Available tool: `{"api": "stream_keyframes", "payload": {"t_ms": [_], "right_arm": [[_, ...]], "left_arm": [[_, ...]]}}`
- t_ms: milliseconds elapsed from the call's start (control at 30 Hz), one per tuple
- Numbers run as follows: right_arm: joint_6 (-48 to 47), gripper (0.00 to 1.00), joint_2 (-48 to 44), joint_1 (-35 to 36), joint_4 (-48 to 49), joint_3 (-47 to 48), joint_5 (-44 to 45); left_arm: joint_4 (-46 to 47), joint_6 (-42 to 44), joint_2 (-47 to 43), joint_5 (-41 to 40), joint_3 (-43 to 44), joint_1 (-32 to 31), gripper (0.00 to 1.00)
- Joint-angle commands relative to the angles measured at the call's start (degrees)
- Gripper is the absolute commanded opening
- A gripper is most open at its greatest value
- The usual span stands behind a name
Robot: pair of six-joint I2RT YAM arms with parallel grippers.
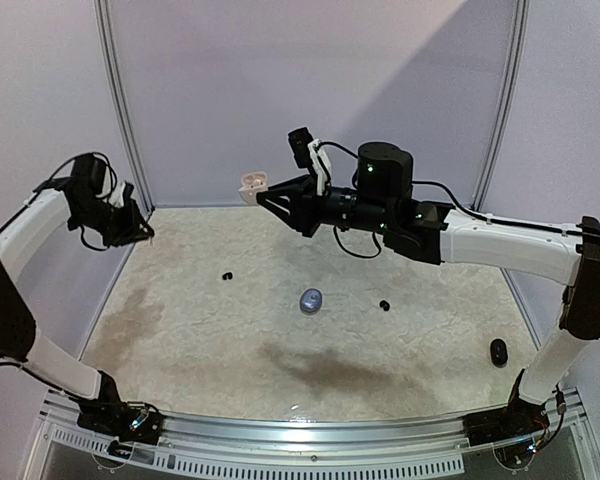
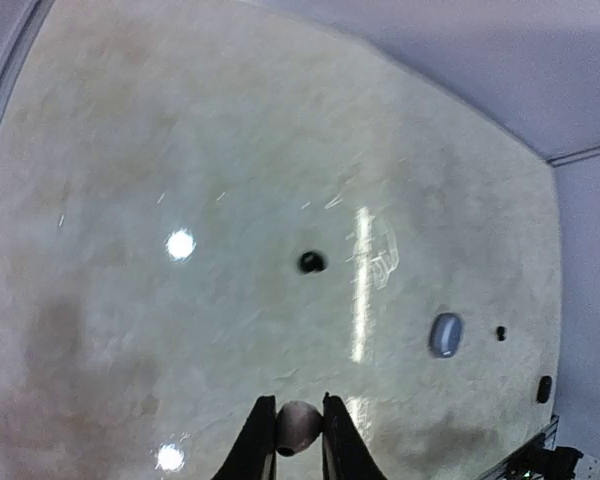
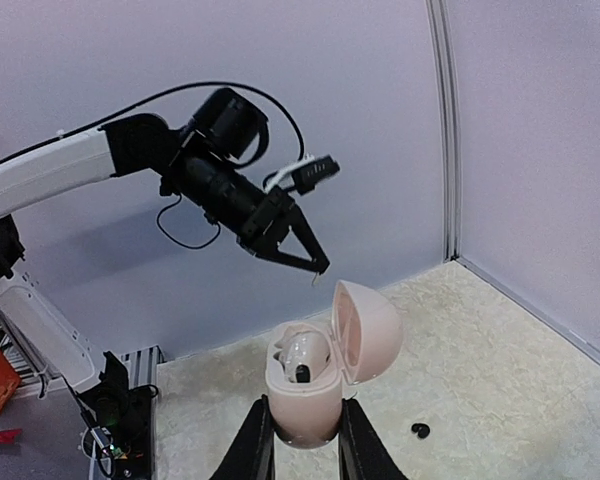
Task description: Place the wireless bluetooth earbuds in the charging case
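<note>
My right gripper (image 1: 260,195) is raised above the far middle of the table, shut on an open pale pink charging case (image 1: 252,184). In the right wrist view the case (image 3: 302,395) stands upright between my fingers (image 3: 258,440), its lid (image 3: 368,330) hinged open to the right, with one white earbud (image 3: 307,353) seated inside. My left gripper (image 2: 298,412) is shut on a small pale whitish earbud (image 2: 298,426), held high at the far left (image 1: 140,232). It also shows in the right wrist view (image 3: 318,265), just above and apart from the case.
Two black earbuds (image 1: 226,276) (image 1: 384,304) lie on the table. A closed blue-grey case (image 1: 311,300) sits mid-table and a black case (image 1: 498,351) near the right edge. White walls bound the far side and both sides.
</note>
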Motion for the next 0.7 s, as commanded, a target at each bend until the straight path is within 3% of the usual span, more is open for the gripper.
{"api": "stream_keyframes", "payload": {"t_ms": [0,133,333,467,667], "right_arm": [[-2.0,0.00,1.7,-0.2,3.0,3.4,-2.9],[-2.6,0.00,2.8,-0.3,4.0,5.2,-5.1],[-2.9,0.00,4.7,-0.2,14.2,6.4,-12.8],[-6.4,0.00,6.6,0.3,14.6,9.0,-14.2],[-14.8,0.00,10.0,0.4,13.7,14.8,-14.7]], "left_arm": [[7.7,0.8,-6.8,9.1,6.3,-3.1,0.00],[15.9,0.8,-13.1,11.9,8.1,-8.5,0.00],[30.0,-3.7,-18.2,17.2,9.2,-16.7,0.00],[31.0,-4.1,-17.3,19.6,14.2,-21.3,0.00],[33.4,-1.9,-17.7,22.0,13.8,-28.8,0.00]]}}
